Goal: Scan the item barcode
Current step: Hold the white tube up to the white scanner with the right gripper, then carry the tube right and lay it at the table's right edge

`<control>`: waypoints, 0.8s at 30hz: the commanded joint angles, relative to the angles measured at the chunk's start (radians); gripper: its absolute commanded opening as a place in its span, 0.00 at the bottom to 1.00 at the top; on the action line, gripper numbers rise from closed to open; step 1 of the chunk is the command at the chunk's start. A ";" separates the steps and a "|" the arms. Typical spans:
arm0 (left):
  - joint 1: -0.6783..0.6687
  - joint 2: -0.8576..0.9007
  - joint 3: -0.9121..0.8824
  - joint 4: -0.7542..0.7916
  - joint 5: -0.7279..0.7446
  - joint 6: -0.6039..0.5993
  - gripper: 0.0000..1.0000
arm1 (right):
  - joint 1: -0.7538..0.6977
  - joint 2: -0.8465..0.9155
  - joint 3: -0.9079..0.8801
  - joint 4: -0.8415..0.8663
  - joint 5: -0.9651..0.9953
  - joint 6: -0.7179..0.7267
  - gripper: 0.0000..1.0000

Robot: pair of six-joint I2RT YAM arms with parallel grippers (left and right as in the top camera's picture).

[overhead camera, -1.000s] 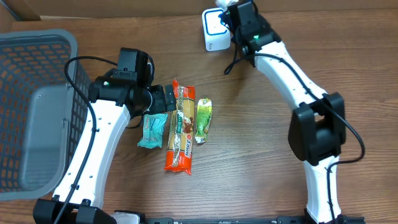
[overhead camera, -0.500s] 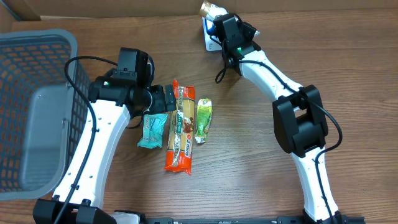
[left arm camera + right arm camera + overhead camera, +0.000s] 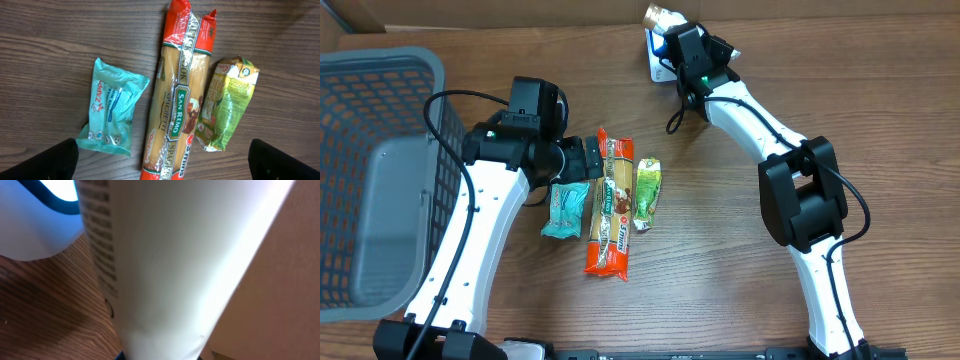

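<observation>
My right gripper [image 3: 670,32] is at the table's far edge, shut on the item [image 3: 655,15], whose gold-brown end sticks out past it. Up close in the right wrist view, the item [image 3: 165,265] is a white surface with rows of dark print, filling most of the frame. The white and blue scanner [image 3: 656,58] is mostly hidden under that wrist in the overhead view. From the right wrist, the scanner [image 3: 35,225] shows at the upper left, just beside the item. My left gripper [image 3: 167,162] hangs open above the packets, holding nothing.
Three packets lie side by side below the left gripper: a teal tissue pack [image 3: 112,112], a long orange spaghetti pack [image 3: 177,100] and a green snack pouch [image 3: 225,102]. A grey mesh basket [image 3: 370,170] stands at the left edge. A cardboard wall runs along the back.
From a second ago, my right arm has swung left and turned its wrist, bringing the item over the scanner. It has held still for the last half second. The left arm is unmoved.
</observation>
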 commanded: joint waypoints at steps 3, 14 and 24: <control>0.008 0.007 0.005 0.001 0.010 0.008 1.00 | 0.009 -0.051 0.029 0.013 0.033 0.065 0.04; 0.008 0.007 0.005 0.001 0.010 0.008 1.00 | -0.009 -0.432 0.032 -0.453 -0.550 0.521 0.04; 0.008 0.007 0.005 0.001 0.010 0.008 1.00 | -0.359 -0.645 0.003 -0.912 -1.019 1.244 0.04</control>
